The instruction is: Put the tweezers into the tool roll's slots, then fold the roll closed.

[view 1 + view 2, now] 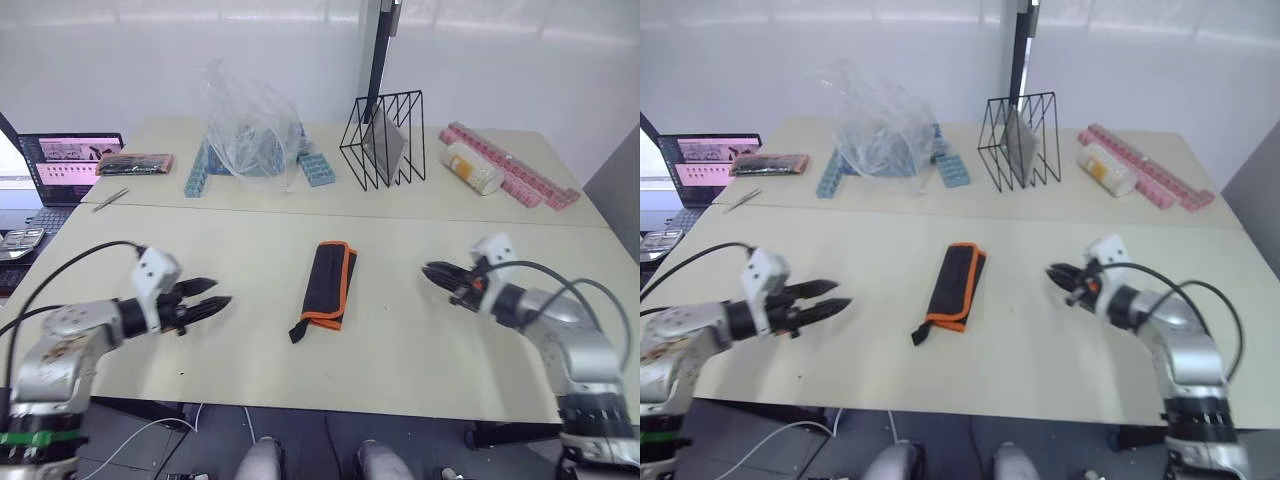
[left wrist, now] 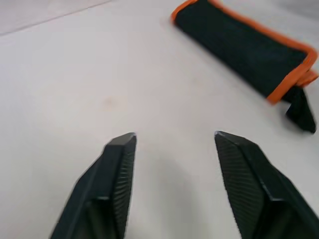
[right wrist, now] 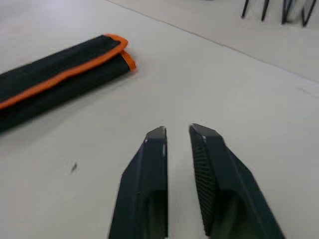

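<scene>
Black ribbed fingers first: found those of the left gripper set well apart over bare table, holding nothing; found those of the right gripper nearly together, a slim gap between, also empty. Saw the tool roll lying folded shut midway between them, apart from both, its strap tail trailing near. Spotted no loose black tweezers, so judged them already inside and the task near its end. Judged best to leave the fold alone, or at most press down flat on top, clear of the strap, never dragging sideways. Noted in the right wrist view the stacked orange-edged layers at the far end; noted from the head views a silver tweezer far left.
</scene>
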Action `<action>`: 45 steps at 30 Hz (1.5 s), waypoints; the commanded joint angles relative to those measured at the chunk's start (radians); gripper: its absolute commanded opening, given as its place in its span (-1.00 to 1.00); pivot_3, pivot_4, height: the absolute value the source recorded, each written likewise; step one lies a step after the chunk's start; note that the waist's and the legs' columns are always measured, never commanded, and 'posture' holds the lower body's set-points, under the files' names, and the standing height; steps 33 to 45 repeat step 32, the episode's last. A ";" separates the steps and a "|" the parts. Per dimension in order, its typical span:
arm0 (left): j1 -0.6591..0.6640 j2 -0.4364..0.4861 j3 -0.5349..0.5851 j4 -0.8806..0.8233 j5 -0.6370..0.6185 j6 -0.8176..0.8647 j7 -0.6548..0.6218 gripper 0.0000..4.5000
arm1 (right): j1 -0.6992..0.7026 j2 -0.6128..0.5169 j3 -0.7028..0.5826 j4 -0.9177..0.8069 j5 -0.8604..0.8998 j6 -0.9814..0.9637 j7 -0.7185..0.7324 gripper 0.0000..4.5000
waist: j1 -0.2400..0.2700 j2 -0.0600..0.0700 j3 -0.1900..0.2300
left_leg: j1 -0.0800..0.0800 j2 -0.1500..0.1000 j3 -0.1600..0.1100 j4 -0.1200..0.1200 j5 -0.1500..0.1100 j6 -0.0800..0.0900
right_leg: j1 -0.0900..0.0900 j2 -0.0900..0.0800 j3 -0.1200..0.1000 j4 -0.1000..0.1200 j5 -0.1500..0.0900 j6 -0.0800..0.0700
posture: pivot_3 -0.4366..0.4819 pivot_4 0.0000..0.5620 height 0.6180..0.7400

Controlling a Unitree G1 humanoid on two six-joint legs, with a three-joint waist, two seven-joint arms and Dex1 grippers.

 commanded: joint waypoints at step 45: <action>0.162 0.076 0.335 0.095 -0.030 -0.125 0.043 1.00 | 0.215 -0.082 -0.236 0.237 -0.011 -0.319 -0.006 0.99 | -0.001 -0.001 0.001 | 0.007 0.001 0.003 0.000 0.000 -0.001 | 0.007 0.000 0.001 0.000 -0.003 -0.002 | -0.05 -0.47 0.42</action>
